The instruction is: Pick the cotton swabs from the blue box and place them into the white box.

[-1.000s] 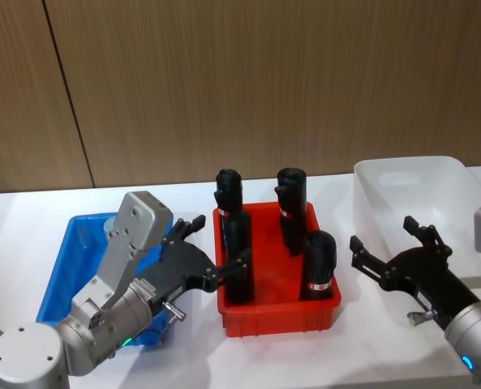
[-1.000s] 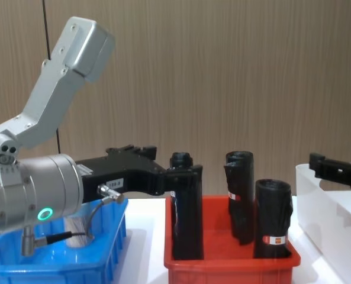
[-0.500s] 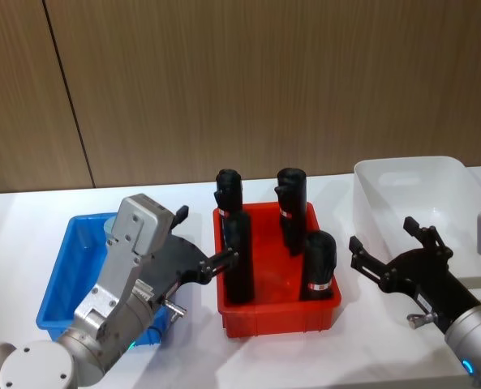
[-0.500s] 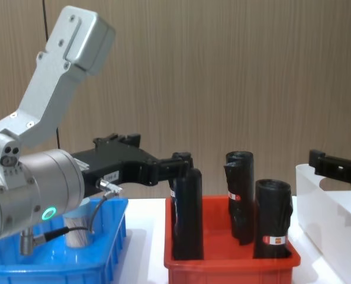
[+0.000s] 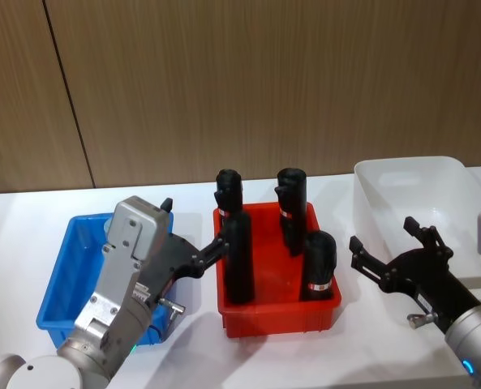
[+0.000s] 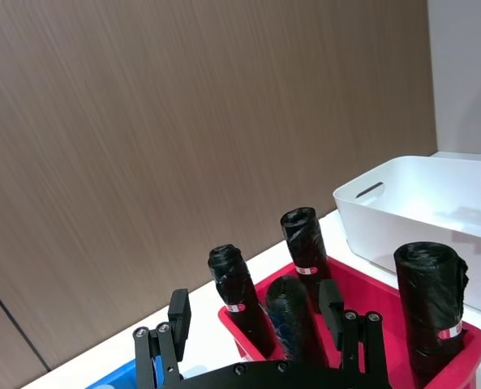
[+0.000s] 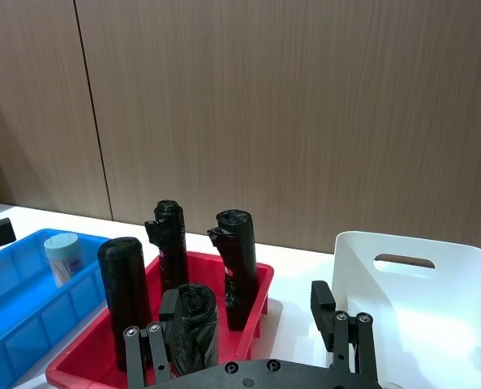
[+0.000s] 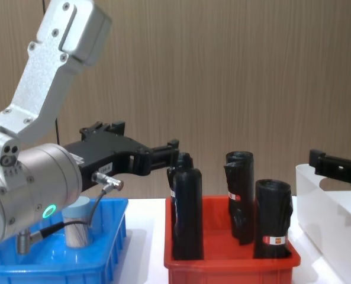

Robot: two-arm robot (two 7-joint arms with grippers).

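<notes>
Getting the left hand (image 5: pixel 194 224) up and away from the black rolls looks like the step in hand. The cotton swabs tub stands upright in the blue box (image 5: pixel 52 284), toward its far end, with its pale blue lid on. It is the one tub I can make out.

The left hand hangs above the right side of that box, level with the tops of the black rolls (image 5: pixel 238 259) in the red bin (image 5: pixel 281 312), and its fingers point toward the bin instead of down at the tub. One fingertip is close to the nearest roll, but I cannot tell whether they touch.

To pick up the tub well, the hand should:
- draw away from the rolls first, then tip so its fingers point downward;
- centre over the lid and come straight down, with a finger on either side of the clear wall;
- close below the lid, since the tub is light and smooth and a skewed squeeze could tip it or squirt it out.

The carry then has to go high enough to clear the rolls.

The left hand is spread wide and holds nothing. The right hand (image 5: pixel 382 233) is just as wide open and empty. It waits above the tabletop (image 5: pixel 21 227) between the red bin and the white box (image 5: pixel 402 174), which sits at the far right.
</notes>
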